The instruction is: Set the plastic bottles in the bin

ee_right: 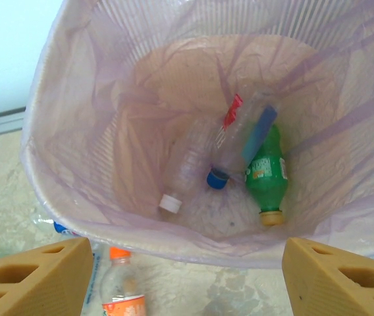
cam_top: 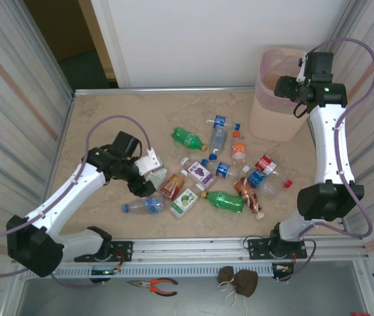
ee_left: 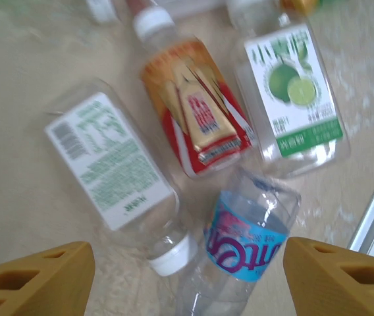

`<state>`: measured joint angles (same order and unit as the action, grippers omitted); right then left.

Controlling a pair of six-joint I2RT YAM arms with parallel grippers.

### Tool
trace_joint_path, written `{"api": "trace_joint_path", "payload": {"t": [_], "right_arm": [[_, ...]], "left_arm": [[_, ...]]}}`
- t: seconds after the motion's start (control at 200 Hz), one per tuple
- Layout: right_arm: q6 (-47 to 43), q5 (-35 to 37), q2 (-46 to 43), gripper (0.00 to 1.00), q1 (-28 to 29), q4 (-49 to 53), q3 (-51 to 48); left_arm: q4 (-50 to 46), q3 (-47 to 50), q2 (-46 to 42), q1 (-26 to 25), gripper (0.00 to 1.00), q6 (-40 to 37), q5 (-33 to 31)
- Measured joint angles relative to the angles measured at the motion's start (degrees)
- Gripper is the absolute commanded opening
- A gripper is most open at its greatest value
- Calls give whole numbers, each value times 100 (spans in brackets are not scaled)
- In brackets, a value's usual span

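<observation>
Near ledge, below the rail: orange-handled pliers (cam_top: 153, 285) and a brown cloth pouch (cam_top: 237, 280), both off the worktop (cam_top: 108, 125). The left gripper (ee_left: 187, 263) hangs low over the near-left part of the bottle scatter, jaws spread wide with nothing gripped. Under it a clear blue-label bottle (ee_left: 243, 247) lies on its side. Just left of that lies a clear bottle with a white printed label (ee_left: 111, 164), white cap toward the camera. Beyond these, side by side and flat on the worktop, are a red-and-gold-label bottle (ee_left: 197, 118) and a lime-label bottle (ee_left: 295, 92); whether they touch, I cannot tell. In the top view the scatter runs on to the right and farther back. A green bottle (cam_top: 225, 201) lies near the middle and a grape-label bottle (cam_top: 199, 171) behind it. A red-label bottle (cam_top: 266, 164) lies toward the right arm, and a second green bottle (cam_top: 188, 139) farther back. An orange-capped bottle (cam_top: 238, 150) lies near the foot of the bin (cam_top: 276, 115). All of these lie loose on the worktop, outside the bin. The bin stands upright in the far right corner, lined with a thin translucent bag (ee_right: 75, 131). The right gripper (ee_right: 187, 263) hangs above the bin's mouth, jaws wide apart and empty. On the bin floor lie a green bottle with a yellow cap (ee_right: 266, 174), a clear blue-capped bottle (ee_right: 236, 148) and a clear white-capped bottle (ee_right: 184, 174).
</observation>
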<state>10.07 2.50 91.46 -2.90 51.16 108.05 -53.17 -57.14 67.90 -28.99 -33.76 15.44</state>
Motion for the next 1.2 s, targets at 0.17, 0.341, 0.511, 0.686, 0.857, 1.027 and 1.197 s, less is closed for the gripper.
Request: {"api": "trace_joint_path", "payload": {"t": [0.17,0.341,0.511,0.686,0.857,1.027,1.197], "right_arm": [[-2,-22,-138,74,0,-63,-326],[-2,-90,-153,74,0,-63,-472],[-2,-111,-227,74,-13,-66,-595],[0,-258,-289,74,-179,-66,-636],[20,-387,-313,74,-317,-66,-660],[24,-435,-313,74,-323,-66,-660],[24,-435,-332,74,-323,-66,-662]], "left_arm": [[87,354,17,-372,77,-382,-50],[428,579,310,-678,79,-660,-59],[682,675,772,-828,79,-841,-105],[848,758,1106,-907,76,-896,-205],[872,778,1451,-931,72,-914,-203],[922,776,1598,-940,64,-949,-195],[953,778,1672,-940,55,-970,-197]]}}
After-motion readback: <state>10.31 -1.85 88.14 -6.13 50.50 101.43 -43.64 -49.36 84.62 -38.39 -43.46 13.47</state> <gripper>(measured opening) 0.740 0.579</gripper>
